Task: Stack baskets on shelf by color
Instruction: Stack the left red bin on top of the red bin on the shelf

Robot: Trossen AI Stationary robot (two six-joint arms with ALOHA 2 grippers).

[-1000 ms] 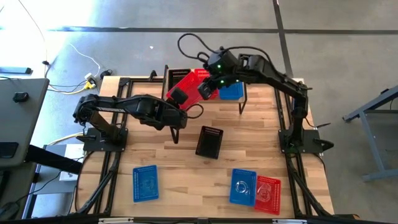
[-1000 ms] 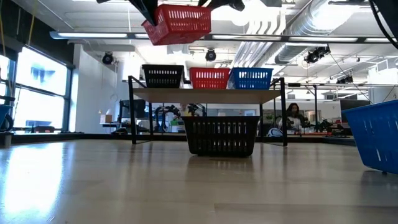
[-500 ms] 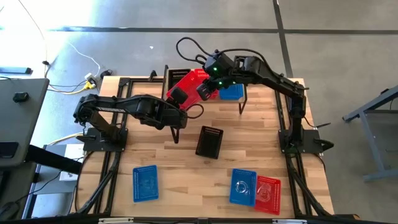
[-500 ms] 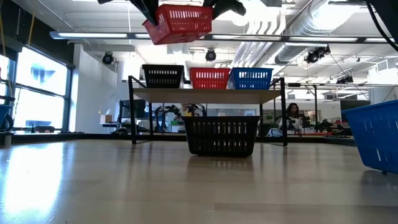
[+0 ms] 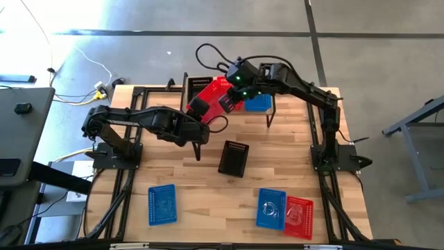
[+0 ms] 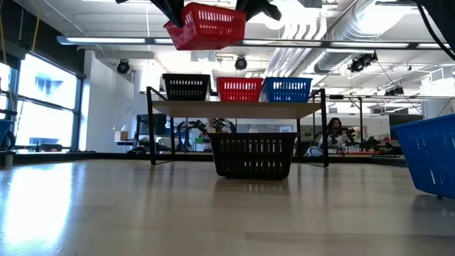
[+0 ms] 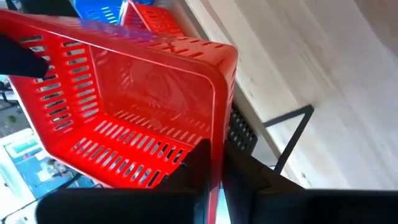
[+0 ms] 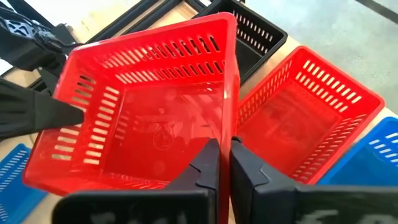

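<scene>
On the shelf (image 6: 238, 108) three baskets already stand in a row: a black basket (image 6: 186, 87) at one end, a red shelf basket (image 6: 239, 89) in the middle and a blue shelf basket (image 6: 287, 89) at the other end, so each colour appears to have its base in place. A second red basket (image 6: 207, 26) hangs in the air above the shelf, slightly tilted and offset toward the black end, held from two sides: the left gripper (image 7: 214, 163) is pinched narrow on one wall of it, and the right gripper (image 8: 224, 157) is clamped on the opposite rim, its fingers nearly together over the thin plastic. In the right wrist view the held basket sits just beside and above the red shelf basket, not yet nested in it. Left on the table in front of the shelf are a loose black basket (image 5: 234, 158) nearest to it, and farther out a blue basket (image 5: 161, 204) on one side and a blue basket (image 5: 271, 208) touching a red basket (image 5: 299, 217) on the other. By my judgement the task is under halfway: one red basket is in transit, and four more wait to be stacked by colour.
</scene>
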